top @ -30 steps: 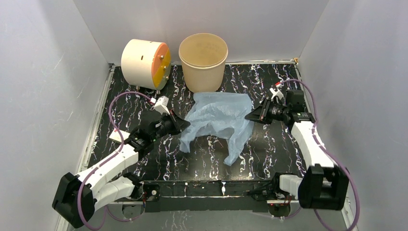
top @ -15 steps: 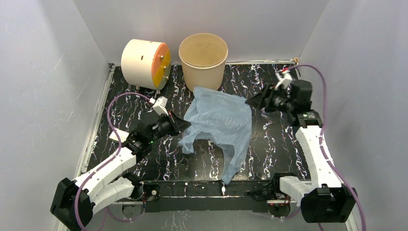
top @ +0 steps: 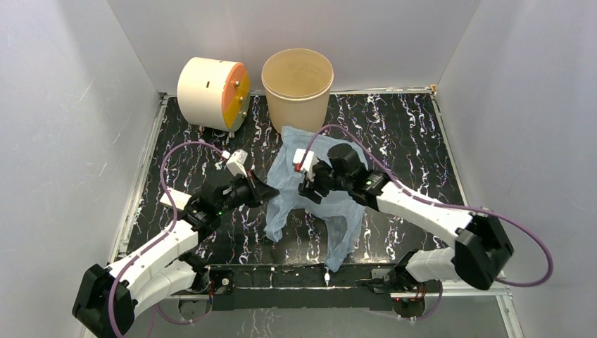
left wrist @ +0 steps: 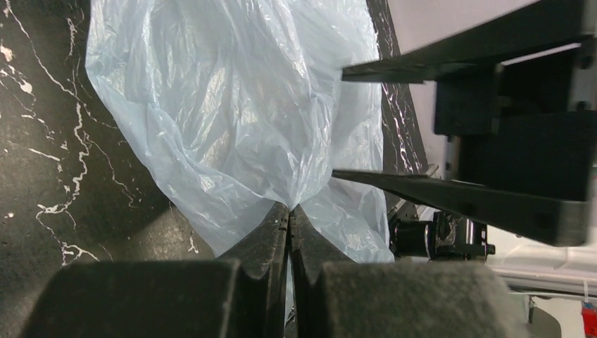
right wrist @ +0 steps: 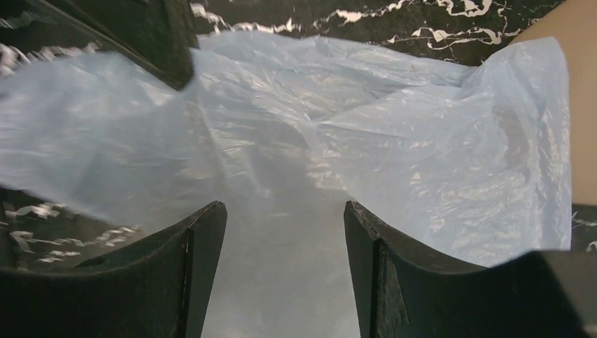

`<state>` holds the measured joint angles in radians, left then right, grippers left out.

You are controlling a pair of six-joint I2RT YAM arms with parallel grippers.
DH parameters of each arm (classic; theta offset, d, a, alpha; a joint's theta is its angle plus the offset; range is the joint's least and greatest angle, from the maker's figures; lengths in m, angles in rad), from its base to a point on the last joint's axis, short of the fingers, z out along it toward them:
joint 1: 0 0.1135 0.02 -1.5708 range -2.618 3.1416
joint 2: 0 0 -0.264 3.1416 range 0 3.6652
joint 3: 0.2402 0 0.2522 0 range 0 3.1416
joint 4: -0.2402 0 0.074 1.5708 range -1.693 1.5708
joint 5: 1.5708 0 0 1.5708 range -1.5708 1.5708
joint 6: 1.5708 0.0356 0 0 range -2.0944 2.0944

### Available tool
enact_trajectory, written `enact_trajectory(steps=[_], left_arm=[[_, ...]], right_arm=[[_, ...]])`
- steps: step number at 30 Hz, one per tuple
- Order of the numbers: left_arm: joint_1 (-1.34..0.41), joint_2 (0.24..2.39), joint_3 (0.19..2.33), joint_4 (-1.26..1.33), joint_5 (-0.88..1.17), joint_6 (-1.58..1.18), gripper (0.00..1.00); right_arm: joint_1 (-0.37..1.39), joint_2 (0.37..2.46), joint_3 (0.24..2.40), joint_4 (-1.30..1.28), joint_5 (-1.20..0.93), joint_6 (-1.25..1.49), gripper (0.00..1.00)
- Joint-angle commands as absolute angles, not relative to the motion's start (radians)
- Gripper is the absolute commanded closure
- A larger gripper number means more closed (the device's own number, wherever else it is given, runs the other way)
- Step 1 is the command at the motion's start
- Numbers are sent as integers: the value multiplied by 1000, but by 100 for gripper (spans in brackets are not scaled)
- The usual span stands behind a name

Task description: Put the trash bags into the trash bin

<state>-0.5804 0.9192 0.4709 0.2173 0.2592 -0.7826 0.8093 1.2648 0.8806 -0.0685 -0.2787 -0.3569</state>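
Note:
The trash bag (top: 336,205), thin, crinkled and pale blue, lies spread on the black marbled table in front of the trash bin (top: 297,91), a tan round bucket standing upright at the back. My left gripper (top: 271,191) is shut on the bag's left edge; the plastic bunches at its tips (left wrist: 288,208). My right gripper (top: 308,184) hovers over the bag's middle, open, with its fingers (right wrist: 204,243) straddling bare plastic (right wrist: 394,141) and gripping nothing. A strip of the bin wall (right wrist: 586,105) shows at the right wrist view's right edge.
A cream drum with an orange face (top: 211,90) lies on its side left of the bin. A small white box (top: 171,199) sits by my left arm. White walls close in the table on three sides.
My right gripper has opened, let go of the bag's right edge and swung left over the bag's middle. The bag's right side has dropped toward the front edge. My left gripper stays shut.

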Motion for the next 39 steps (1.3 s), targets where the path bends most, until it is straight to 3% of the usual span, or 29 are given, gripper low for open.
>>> enact_trajectory(steps=[1, 3, 8, 9, 10, 12, 13, 16, 21, 22, 25, 28, 30, 33, 39], left_arm=[[-577, 885, 469, 178, 310, -747, 100], [-577, 875, 469, 155, 311, -735, 100], [-577, 821, 488, 15, 215, -711, 100], [-576, 806, 492, 7, 198, -710, 89], [-576, 785, 495, -32, 177, -709, 73], [-575, 758, 511, -89, 131, -703, 50], [-575, 745, 523, -115, 105, -697, 42], [-575, 711, 552, -165, 97, -660, 33], [-575, 699, 574, -224, 109, -609, 27], [-575, 698, 574, -231, 100, -610, 26], [-575, 696, 555, -183, 71, -636, 24], [-573, 773, 618, -179, -48, -656, 19], [-560, 871, 683, -187, -77, -642, 18], [-537, 1024, 755, -172, -50, -652, 18], [-484, 1218, 795, -6, 38, -721, 17]], right_arm=[[824, 1359, 954, -39, -233, -677, 29], [823, 1425, 994, -29, -225, -701, 37], [823, 1468, 1051, 96, -174, -504, 99], [823, 1463, 1048, 102, -160, -486, 100], [824, 1458, 1046, 107, -136, -464, 100], [823, 1447, 1042, 103, -53, -402, 100], [821, 1440, 1044, 88, 4, -379, 100], [798, 1413, 1039, 33, 148, -274, 100], [778, 1307, 1007, -96, 425, -88, 100], [778, 1257, 958, -65, 388, -96, 100], [779, 1097, 791, 27, -42, -273, 100], [779, 1025, 702, 36, -317, -288, 100], [779, 1023, 687, 9, -372, -275, 100], [779, 1053, 737, -80, -266, -184, 100], [778, 1003, 748, -175, 267, 268, 40]])
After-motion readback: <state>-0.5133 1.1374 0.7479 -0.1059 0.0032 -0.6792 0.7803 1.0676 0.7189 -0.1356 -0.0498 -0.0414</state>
